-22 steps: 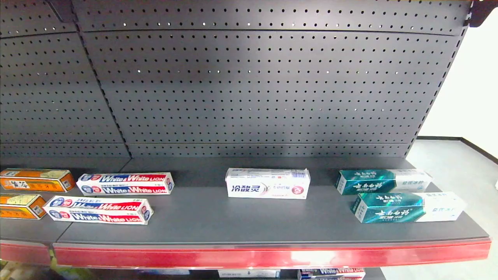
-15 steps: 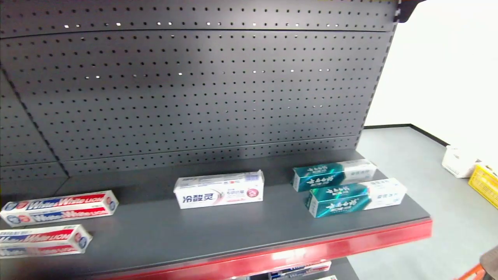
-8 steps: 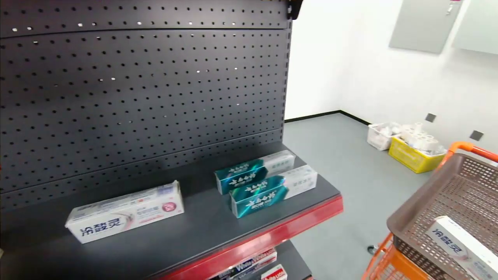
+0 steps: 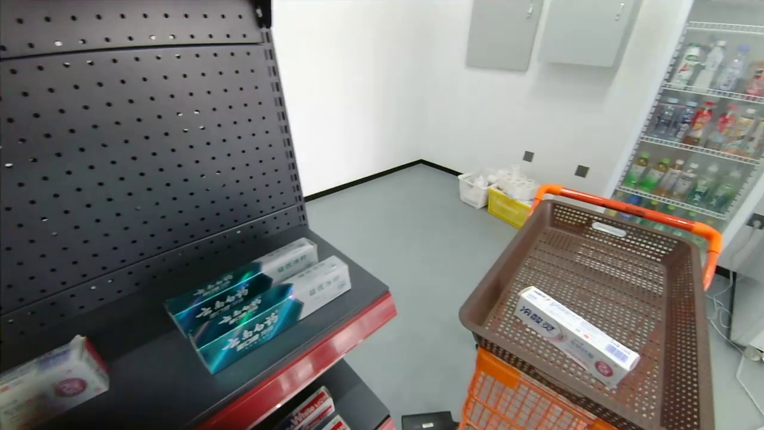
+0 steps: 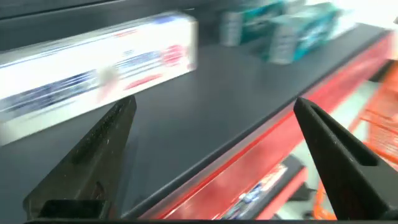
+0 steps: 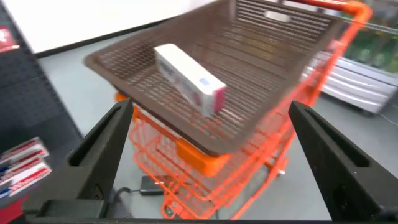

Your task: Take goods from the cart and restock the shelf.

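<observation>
A white toothpaste box (image 4: 575, 334) lies in the cart's brown perforated basket (image 4: 680, 334), which sits on an orange cart frame (image 4: 513, 394). The right wrist view holds the same white box (image 6: 189, 78) in the basket (image 6: 273, 56), and my right gripper (image 6: 211, 107) is open, apart from and short of it. On the dark shelf (image 4: 149, 382) lie two teal toothpaste boxes (image 4: 262, 310) and a white box (image 4: 51, 382) at the picture's edge. My left gripper (image 5: 214, 104) is open over the shelf board (image 5: 205, 118), short of the white box (image 5: 99, 62) and the teal boxes (image 5: 280, 28).
The shelf has a red front strip (image 4: 310, 364) and a pegboard back (image 4: 143, 149); more boxes (image 4: 307, 412) lie on the level below. Grey floor (image 4: 412, 251) separates shelf and cart. White and yellow bins (image 4: 498, 194) stand by the far wall, and a drinks rack (image 4: 698, 131) behind the cart.
The head camera has swung to the right: the shelf slid to the picture's left and the cart with its white box came into view. The boxes on the shelf have not moved.
</observation>
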Motion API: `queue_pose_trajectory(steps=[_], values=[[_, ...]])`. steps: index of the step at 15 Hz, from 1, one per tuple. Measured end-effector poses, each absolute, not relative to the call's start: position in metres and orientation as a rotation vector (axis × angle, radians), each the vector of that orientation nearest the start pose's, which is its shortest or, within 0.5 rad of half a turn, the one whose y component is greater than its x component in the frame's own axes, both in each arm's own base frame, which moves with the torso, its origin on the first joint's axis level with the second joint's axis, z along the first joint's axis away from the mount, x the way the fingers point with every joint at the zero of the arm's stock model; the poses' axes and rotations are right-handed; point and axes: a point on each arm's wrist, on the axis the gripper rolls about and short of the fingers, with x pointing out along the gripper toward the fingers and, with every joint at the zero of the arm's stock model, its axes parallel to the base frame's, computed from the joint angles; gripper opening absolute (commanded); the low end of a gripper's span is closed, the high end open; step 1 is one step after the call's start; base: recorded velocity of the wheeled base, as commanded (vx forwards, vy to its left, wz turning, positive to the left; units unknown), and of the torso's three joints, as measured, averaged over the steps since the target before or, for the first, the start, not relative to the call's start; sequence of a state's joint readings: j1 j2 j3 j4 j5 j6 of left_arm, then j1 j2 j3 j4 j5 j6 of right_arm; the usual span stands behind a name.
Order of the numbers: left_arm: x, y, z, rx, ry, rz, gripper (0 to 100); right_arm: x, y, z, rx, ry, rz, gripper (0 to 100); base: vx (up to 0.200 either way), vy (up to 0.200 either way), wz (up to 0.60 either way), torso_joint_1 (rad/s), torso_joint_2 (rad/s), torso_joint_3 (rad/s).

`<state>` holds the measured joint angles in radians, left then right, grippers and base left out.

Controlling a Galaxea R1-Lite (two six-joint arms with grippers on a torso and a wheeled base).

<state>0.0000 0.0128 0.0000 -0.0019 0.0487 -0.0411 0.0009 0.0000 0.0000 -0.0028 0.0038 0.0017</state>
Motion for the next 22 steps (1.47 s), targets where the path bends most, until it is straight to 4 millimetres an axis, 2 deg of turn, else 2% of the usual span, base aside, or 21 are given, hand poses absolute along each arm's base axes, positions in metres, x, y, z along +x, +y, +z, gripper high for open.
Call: queue_pose_trajectory(steps=[16,17,20,22], values=[[-0.022,0.001,0.076,-0.041,0.009,0.048,100,-0.023,0.000,0.077,-0.008,-0.011,0.018,100,0.000,0.000,0.00,0.000,0.00,0.000],[-0.022,0.001,0.076,-0.041,0.009,0.048,100,-0.025,0.000,0.085,-0.009,-0.019,0.024,100,0.000,0.000,0.00,0.000,0.00,0.000],[-0.022,0.001,0.076,-0.042,0.009,0.049,100,-0.033,0.000,0.130,-0.017,0.036,0.026,100,0.000,0.000,0.00,0.000,0.00,0.000],[-0.022,0.001,0.076,-0.042,0.009,0.049,100,-0.032,0.001,0.148,-0.022,0.066,0.005,100,0.000,0.000,0.00,0.000,0.00,0.000]])
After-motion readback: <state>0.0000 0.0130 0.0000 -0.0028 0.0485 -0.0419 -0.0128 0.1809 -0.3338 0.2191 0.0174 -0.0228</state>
